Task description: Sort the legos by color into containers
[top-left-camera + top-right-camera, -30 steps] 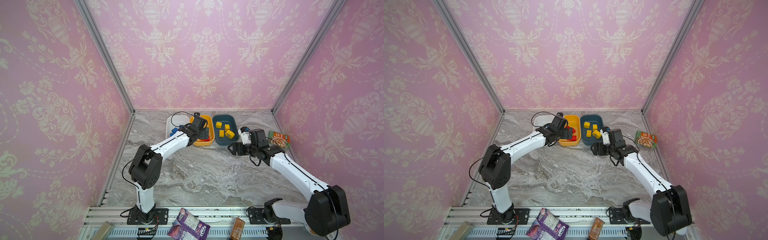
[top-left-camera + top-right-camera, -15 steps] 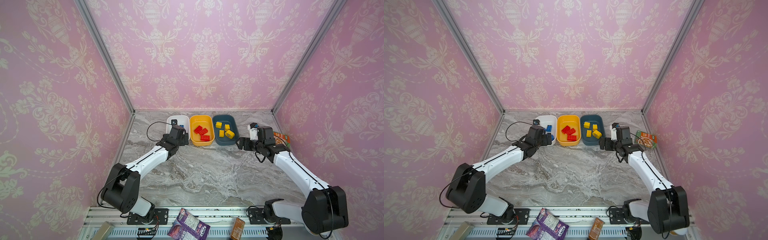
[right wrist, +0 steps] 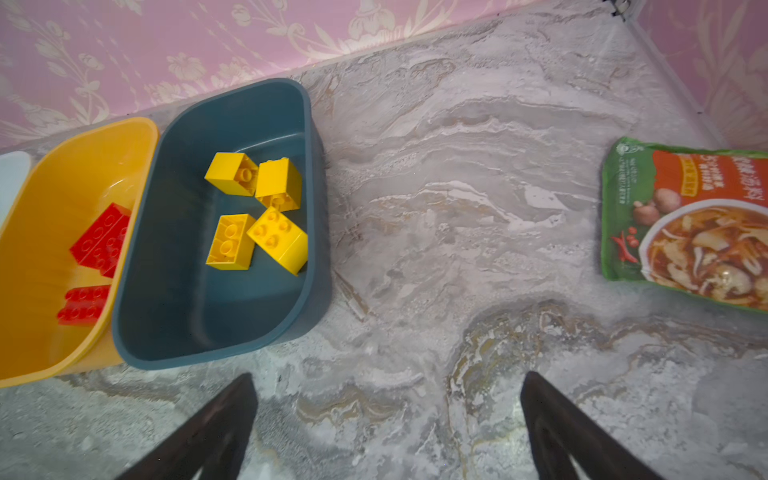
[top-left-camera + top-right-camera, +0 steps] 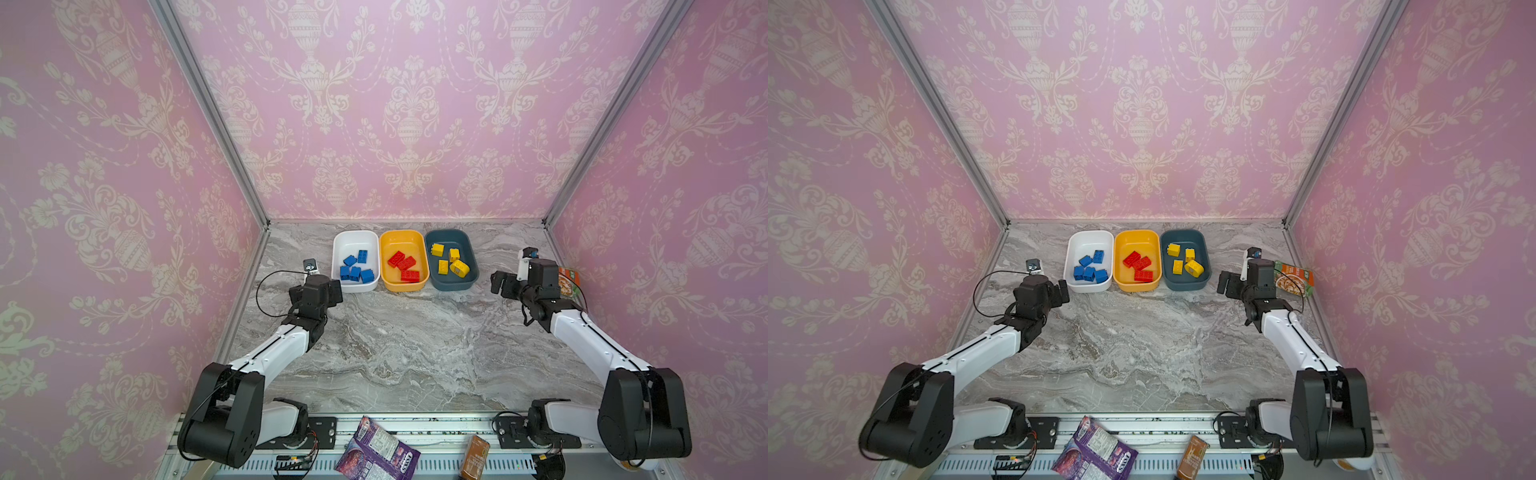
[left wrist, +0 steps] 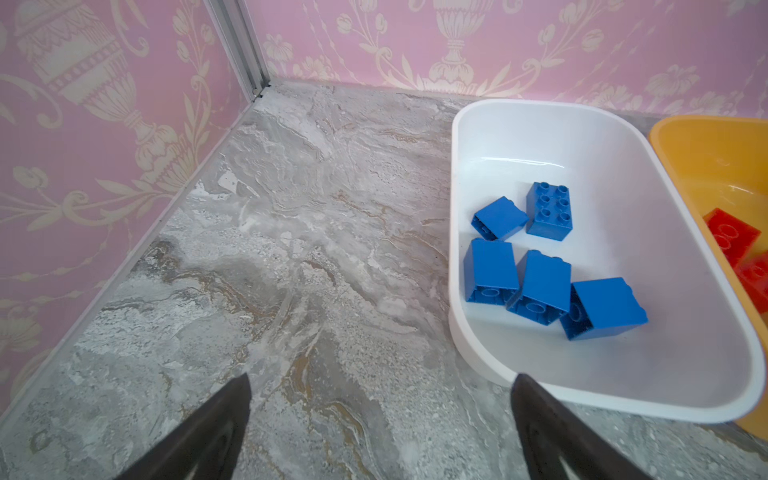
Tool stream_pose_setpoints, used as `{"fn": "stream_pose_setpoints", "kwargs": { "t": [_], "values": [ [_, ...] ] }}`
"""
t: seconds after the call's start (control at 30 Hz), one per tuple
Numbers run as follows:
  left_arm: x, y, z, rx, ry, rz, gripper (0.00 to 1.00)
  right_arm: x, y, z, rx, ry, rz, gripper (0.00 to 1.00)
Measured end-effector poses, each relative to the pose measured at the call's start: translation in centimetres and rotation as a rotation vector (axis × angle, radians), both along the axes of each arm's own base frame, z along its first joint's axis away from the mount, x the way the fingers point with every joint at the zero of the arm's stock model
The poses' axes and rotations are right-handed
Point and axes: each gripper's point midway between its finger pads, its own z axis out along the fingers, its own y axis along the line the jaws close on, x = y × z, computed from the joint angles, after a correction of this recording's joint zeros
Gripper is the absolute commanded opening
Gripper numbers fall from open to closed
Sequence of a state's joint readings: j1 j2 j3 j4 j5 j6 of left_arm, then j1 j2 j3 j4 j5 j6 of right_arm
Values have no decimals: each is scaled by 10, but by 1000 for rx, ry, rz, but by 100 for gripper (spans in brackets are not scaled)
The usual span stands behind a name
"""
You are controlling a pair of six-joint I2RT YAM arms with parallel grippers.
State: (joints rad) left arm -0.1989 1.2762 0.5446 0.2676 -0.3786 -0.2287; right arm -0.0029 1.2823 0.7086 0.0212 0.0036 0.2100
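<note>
Gaping wide and empty, the left claw (image 5: pixel 380 378) hangs before the white tub (image 4: pixel 355 243) of blue legos (image 4: pixel 356 268), the right claw (image 3: pixel 386 376) likewise between the teal tub (image 3: pixel 199 316) and a green soup packet (image 3: pixel 685 224). The tubs stand side by side on the bench (image 4: pixel 415 340), long axes toward the back wall (image 4: pixel 407 124). Red legos (image 4: pixel 402 266) lie skewed in the yellow-orange tub (image 4: pixel 402 243), yellow legos (image 4: pixel 451 262) in the teal.

A green packet (image 4: pixel 1293 278) lies on the table (image 4: pixel 415 353), at its right edge. A purple packet (image 4: pixel 376 455) and a brown packet (image 4: pixel 474 457) lie on the front rail (image 4: pixel 440 426).
</note>
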Motion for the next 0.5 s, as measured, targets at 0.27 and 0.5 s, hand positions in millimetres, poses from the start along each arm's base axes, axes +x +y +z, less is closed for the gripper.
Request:
{"fn": "stream_pose_setpoints", "kwargs": {
  "t": [0.27,0.5],
  "values": [
    [9,33,3,38,-117,65,99,0,-8,-46,-76,-52,11,100],
    [11,44,9,69,-174,71,99,6,-2,-41,-102,-182,60,100]
  ]
}}
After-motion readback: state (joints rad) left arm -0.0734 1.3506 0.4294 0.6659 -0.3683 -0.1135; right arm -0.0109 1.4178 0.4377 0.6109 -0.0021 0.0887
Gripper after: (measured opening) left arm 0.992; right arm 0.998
